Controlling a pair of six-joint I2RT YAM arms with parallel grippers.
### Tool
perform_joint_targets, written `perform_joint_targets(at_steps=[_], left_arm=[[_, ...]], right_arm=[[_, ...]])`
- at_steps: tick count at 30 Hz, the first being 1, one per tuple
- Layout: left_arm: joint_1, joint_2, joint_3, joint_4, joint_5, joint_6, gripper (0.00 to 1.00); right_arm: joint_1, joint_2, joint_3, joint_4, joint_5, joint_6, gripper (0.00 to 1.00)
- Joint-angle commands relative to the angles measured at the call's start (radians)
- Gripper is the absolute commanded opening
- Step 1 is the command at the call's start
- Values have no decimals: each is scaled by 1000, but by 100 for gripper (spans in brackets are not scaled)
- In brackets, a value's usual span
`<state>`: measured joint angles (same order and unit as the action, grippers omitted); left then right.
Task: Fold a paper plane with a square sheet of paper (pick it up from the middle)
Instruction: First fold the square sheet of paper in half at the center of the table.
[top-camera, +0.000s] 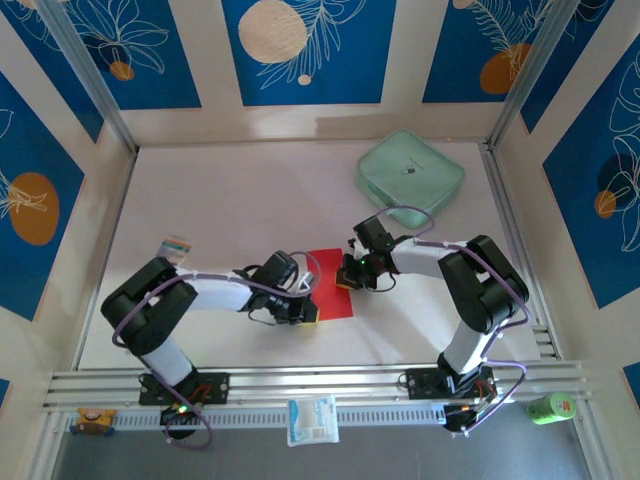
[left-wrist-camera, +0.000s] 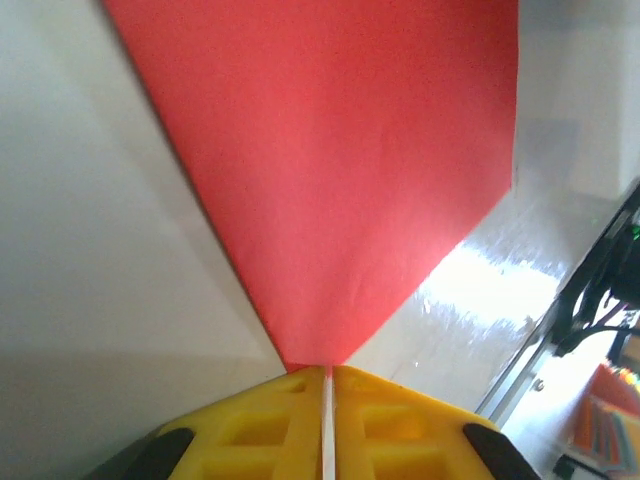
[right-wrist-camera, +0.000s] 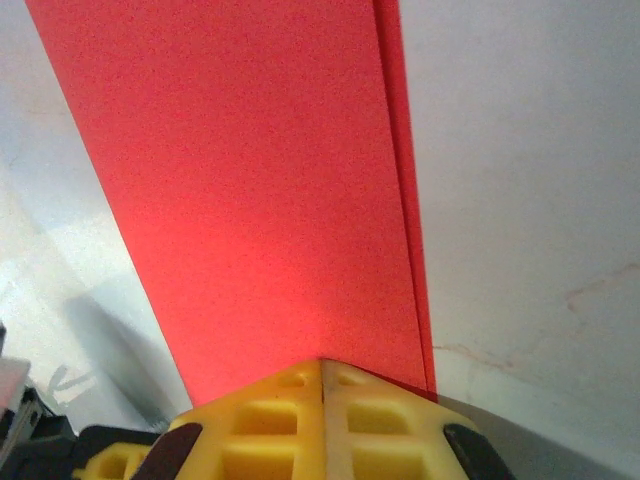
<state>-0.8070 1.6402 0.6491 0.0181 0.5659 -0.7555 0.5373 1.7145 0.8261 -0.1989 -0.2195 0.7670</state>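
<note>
The red sheet (top-camera: 330, 285) is seen on the white bench (top-camera: 230, 200), a little toward 6 o'clock from the bench's middle, between the two arms. It is touched at two places. The left pincer (top-camera: 308, 311) is set at the sheet's 7 o'clock corner. In the left wrist view that corner of the sheet (left-wrist-camera: 340, 170) is drawn to a point that runs into the slightly open pincer (left-wrist-camera: 326, 368), whose yellow fingers (left-wrist-camera: 250, 430) are close together with only a narrow gap between them. The right pincer (top-camera: 349, 280) is placed at the sheet's 3 o'clock edge. In the right wrist view the pincer (right-wrist-camera: 322, 362) is pressed down on the sheet (right-wrist-camera: 260, 180), its yellow fingers (right-wrist-camera: 260, 420) meeting with no gap. There the sheet is shown doubled over, a second layer being exposed as a thin strip along the 3 o'clock side. The sheet is not lifted off the bench but lies on it. A mint-green case (top-camera: 410, 172) is found well apart at 1 o'clock from the sheet, near the back wall. A white packet (top-camera: 313, 420) is laid on the front rail at 6 o'clock, between the arm bases.
</note>
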Motion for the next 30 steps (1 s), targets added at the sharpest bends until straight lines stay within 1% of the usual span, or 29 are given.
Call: perform_joint_targets(at_steps=[1,5,10,13,16,19,21,25,26,30], left_arm=[[-38,-18,22,-152,-62,87,13],[-60,-35,53,-222,-135,104,11],[-50,-165,69,-236,-203,78,11],[-7,-207,107,-232,-178,68,12],[70,-197,143,-219,-114,59,12],[161,-146,166,-129,-37,24,13],[213,-84,204,-61,40,-3,13],[259,26,323,-101,36,40,14],[268,64,359,-114,39,51,14],[280,189,453,-124,44,68,14]], right_arm=[[7,27,-45,-120,76,10,0],[7,27,-43,-120,71,5,0],[10,2,-41,-92,28,-22,0],[14,-45,-36,-42,-34,-46,0],[14,-114,-17,-16,-73,-48,3],[14,-208,-20,-20,-52,-34,9],[2,-271,-41,-49,-30,-11,12],[-18,-376,-124,-98,-11,48,21],[-26,-403,-155,-104,-14,69,26],[-36,-435,-214,-107,-64,99,31]])
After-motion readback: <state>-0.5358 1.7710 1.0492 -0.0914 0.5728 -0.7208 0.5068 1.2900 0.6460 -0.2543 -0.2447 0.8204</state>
